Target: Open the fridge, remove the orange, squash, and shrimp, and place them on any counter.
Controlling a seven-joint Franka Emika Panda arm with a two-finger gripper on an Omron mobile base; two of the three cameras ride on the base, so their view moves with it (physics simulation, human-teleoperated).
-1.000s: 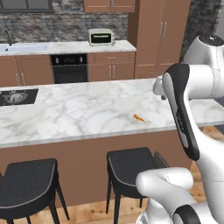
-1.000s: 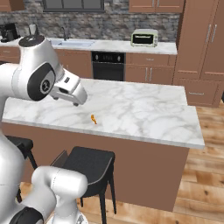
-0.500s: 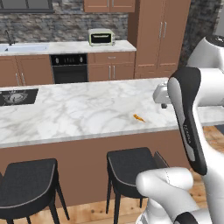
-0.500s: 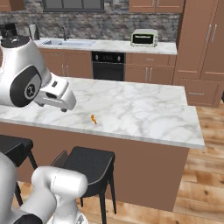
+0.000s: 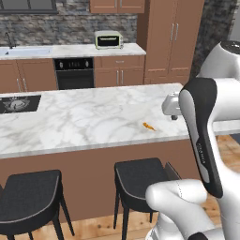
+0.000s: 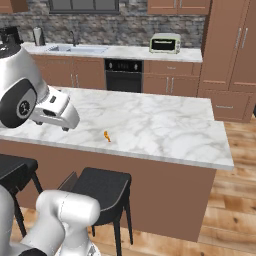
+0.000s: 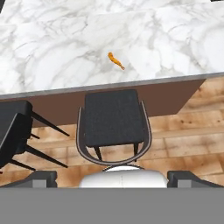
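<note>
White marble with grey veins covers the long table (image 5: pixel 84 119) in the left base view, and the shrimp (image 5: pixel 148 126) lies on it alone, near the front edge and toward the right end. Bare marble spreads wide to its left as far as the dark cooktop (image 5: pixel 18 104) set into the top. The white hand (image 5: pixel 171 106) hangs over the table's right part, just right of the shrimp and apart from it; the arm hides the fingers, so whether they are spread or closed cannot be told. Two dark stools (image 5: pixel 140 177) stand tucked against the front of the brown base.

From the right base view, the shrimp (image 6: pixel 106 136) sits close to the near edge of the table (image 6: pixel 165 125), with open marble running right to the far corner. The hand (image 6: pixel 56 110) hovers above the near edge, left of the shrimp, not touching it. A toaster oven (image 6: pixel 165 43) stands on the back-wall counter, well apart.

The hand view looks down across the table's edge (image 7: pixel 109 83): the shrimp (image 7: pixel 115 60) lies just inside it, a stool (image 7: pixel 113 118) directly below on the wooden floor (image 7: pixel 192 131). The finger tips (image 7: pixel 187 177) stand far apart at the bottom corners, open, with nothing between them.
</note>
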